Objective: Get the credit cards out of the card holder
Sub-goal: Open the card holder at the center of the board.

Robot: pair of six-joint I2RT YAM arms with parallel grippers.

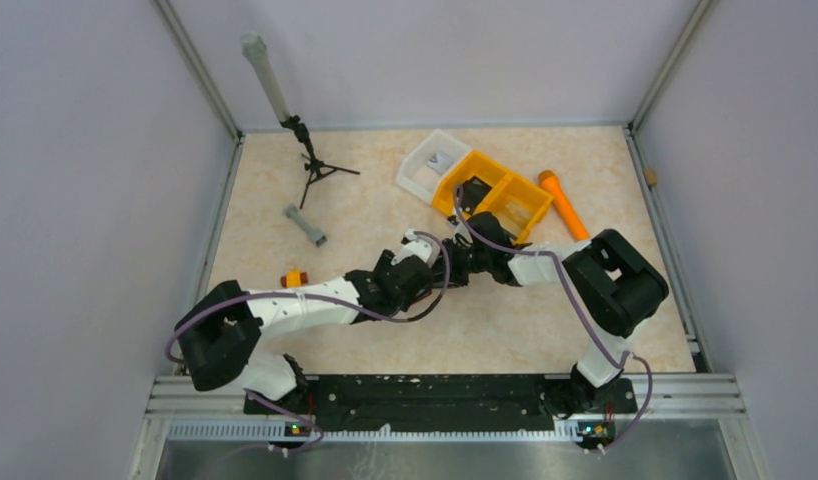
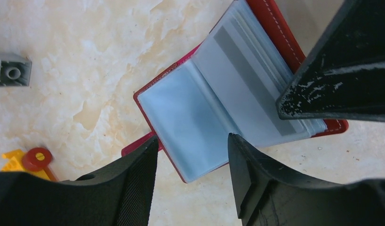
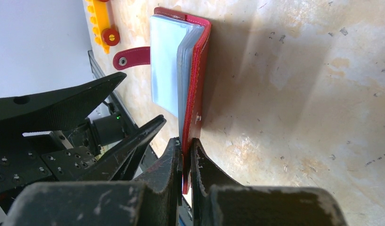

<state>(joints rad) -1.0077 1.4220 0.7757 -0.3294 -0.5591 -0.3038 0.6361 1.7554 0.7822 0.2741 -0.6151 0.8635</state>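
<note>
The card holder (image 2: 181, 113) lies spread on the table, dark red outside with pale grey clear sleeves inside. A grey credit card (image 2: 249, 75) shows through one sleeve. My right gripper (image 3: 186, 141) is shut on the edge of the red cover (image 3: 202, 61), holding that half upright; its strap tab (image 3: 132, 57) lies flat. One right finger (image 2: 341, 70) shows in the left wrist view. My left gripper (image 2: 193, 141) is open, its fingers either side of the flat half's near corner and apart from it. In the top view both grippers (image 1: 447, 262) meet mid-table and hide the holder.
An orange two-compartment tray (image 1: 495, 195) and a white tray (image 1: 432, 163) stand at the back right, with an orange rod (image 1: 563, 203) beside them. A small tripod (image 1: 315, 165), a grey tube (image 1: 306, 225) and a yellow-red piece (image 1: 294, 278) lie to the left.
</note>
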